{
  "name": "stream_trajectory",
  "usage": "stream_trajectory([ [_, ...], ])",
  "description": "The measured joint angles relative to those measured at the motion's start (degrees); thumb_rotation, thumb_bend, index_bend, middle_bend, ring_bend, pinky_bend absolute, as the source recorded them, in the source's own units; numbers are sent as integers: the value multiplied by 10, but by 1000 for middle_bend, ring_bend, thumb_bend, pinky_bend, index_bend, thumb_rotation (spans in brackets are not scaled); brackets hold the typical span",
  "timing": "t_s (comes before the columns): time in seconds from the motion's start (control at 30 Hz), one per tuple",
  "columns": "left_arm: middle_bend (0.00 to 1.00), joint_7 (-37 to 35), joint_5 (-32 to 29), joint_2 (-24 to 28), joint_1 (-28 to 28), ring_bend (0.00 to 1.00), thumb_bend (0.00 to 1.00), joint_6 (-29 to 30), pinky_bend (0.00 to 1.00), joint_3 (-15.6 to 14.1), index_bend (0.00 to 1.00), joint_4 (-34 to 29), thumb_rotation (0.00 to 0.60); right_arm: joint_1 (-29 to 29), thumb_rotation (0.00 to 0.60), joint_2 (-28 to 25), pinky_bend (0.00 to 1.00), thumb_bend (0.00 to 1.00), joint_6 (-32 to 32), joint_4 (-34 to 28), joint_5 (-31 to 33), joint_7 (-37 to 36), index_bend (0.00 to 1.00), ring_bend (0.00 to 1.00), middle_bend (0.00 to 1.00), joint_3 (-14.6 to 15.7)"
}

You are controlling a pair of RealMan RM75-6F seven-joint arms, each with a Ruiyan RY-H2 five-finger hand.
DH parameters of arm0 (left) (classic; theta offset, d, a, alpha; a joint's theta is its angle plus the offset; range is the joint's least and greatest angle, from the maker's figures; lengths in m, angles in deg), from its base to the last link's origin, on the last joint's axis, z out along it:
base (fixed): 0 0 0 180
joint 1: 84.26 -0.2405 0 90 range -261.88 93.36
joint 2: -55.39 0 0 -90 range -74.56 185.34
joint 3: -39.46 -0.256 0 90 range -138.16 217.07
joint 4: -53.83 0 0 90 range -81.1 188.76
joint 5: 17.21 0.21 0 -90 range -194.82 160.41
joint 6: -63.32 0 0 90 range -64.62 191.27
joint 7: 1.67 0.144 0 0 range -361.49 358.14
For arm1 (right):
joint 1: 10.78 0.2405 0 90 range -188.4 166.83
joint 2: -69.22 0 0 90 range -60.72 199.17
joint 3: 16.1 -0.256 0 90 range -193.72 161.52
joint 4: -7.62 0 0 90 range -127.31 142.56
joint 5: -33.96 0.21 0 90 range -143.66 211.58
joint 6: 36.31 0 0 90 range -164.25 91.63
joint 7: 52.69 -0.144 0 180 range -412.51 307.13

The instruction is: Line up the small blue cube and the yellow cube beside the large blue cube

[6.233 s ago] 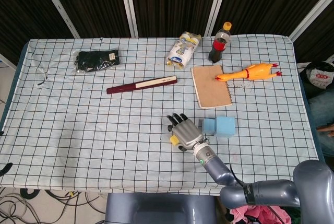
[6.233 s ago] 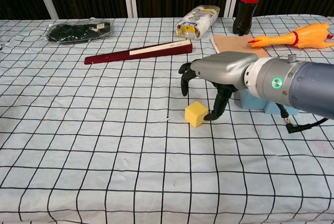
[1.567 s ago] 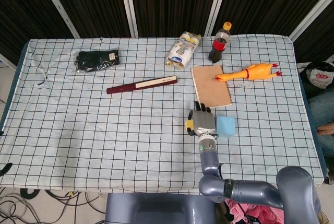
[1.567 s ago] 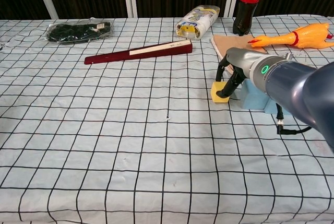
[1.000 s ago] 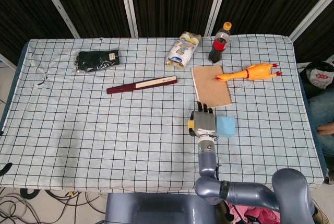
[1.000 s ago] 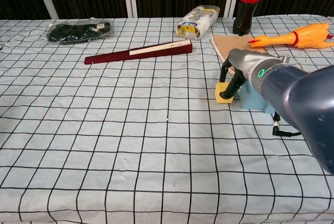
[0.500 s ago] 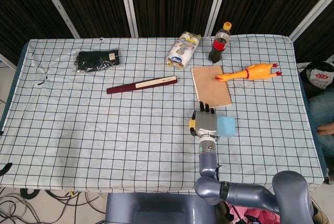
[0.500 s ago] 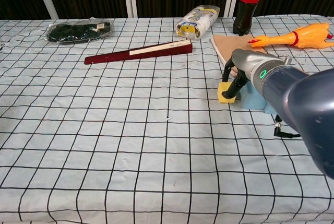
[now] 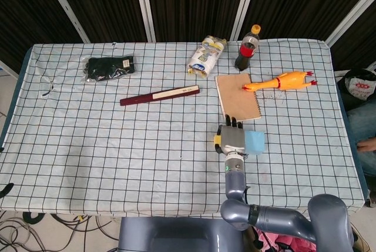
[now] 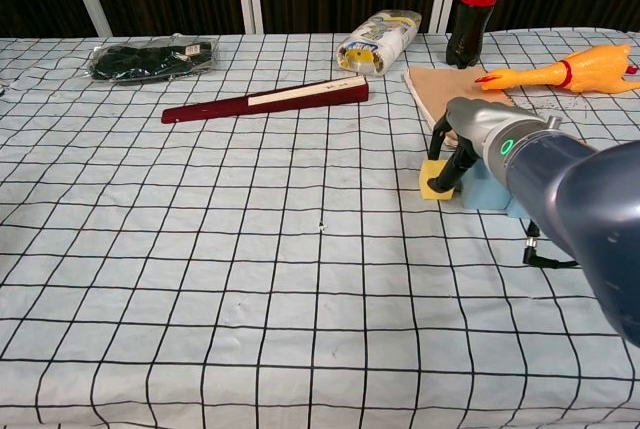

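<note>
Right of centre on the checked surface (image 9: 117, 146), the right hand (image 9: 233, 138) is seen palm-down, its fingers (image 10: 462, 164) curled downward around the yellow cube (image 10: 437, 178). The cube is pinched between the dark fingers, resting on or just above the cloth; actual contact with the cloth cannot be told. In the head view only a yellow sliver (image 9: 217, 141) is exposed at the hand's left edge. The large blue cube (image 9: 254, 142) is found just beside the hand on its right, touching or nearly touching it; in the chest view its pale blue face (image 10: 488, 190) sits just right of the yellow cube. The small blue cube cannot be made out separately; it may be hidden by the hand.

Of the left hand only dark fingertips are shown, at the left edge of the head view.

Elsewhere on the surface are noted: a brown notebook (image 9: 237, 96) just beyond the hand, a rubber chicken (image 9: 281, 81) at its far right corner, a cola bottle (image 9: 247, 47), a wrapped packet (image 9: 206, 56), a dark red fan (image 9: 159, 95) lying closed, and a black bag (image 9: 109, 67) far left.
</note>
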Motion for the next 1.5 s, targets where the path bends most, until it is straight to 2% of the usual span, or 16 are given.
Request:
stream_trajectory([
  [0.7,52,3,-2,-1,0,0,11,0,0,1,214,0,600,-15,600,-5,92,360,6,-2,-8,7,489,0,16,-5],
  [1.1,52,5,-3,-2,0,0,11,0,0,2,214,0,600,-20,600,-7,92,361,14,-6,-6,12,260,0,16,-3],
  [1.5,52,6,-3,-2,0,0,11,0,0,2,214,0,600,-21,600,-12,92,366,17,-18,-1,21,240,0,10,-2],
])
